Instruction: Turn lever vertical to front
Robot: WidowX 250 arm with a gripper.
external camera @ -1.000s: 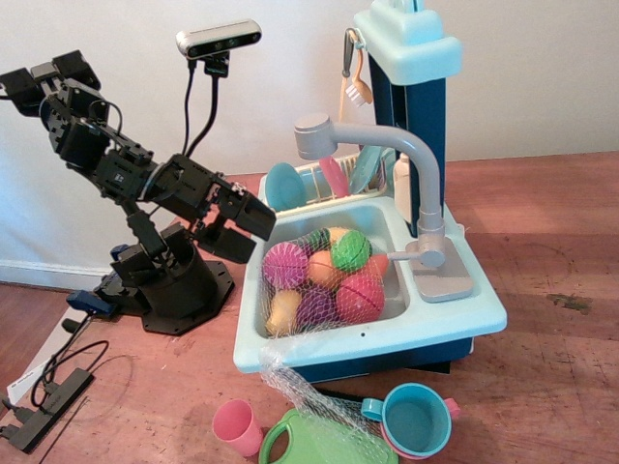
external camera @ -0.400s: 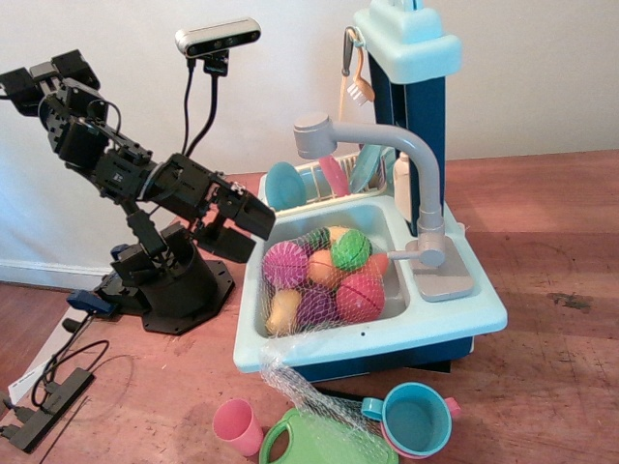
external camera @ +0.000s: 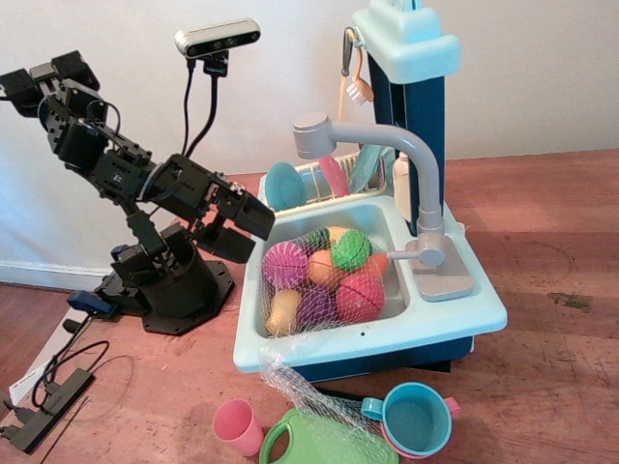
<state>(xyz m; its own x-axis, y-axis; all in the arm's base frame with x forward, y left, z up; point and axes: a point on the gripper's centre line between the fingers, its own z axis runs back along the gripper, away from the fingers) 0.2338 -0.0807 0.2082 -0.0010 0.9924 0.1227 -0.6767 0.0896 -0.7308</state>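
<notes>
The gripper [external camera: 250, 230] hovered left of the toy sink [external camera: 464, 319], jaws parted and empty, well apart from the lever [external camera: 398, 251], which jutted leftward from the faucet [external camera: 426, 208] base over netted toy food [external camera: 324, 275].

grey lever [external camera: 404, 251], black gripper [external camera: 250, 230], pale-blue sink [external camera: 464, 319]

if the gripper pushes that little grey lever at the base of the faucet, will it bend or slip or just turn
The lever looks like short, thick moulded plastic, so it should probably stay stiff and pivot with its round base rather than flex. Its smooth rounded surface may let a finger slide off. The sink looks like a light plastic toy, so a hard push might shift it. The gripper is left of the basin, apart from the lever.
</notes>
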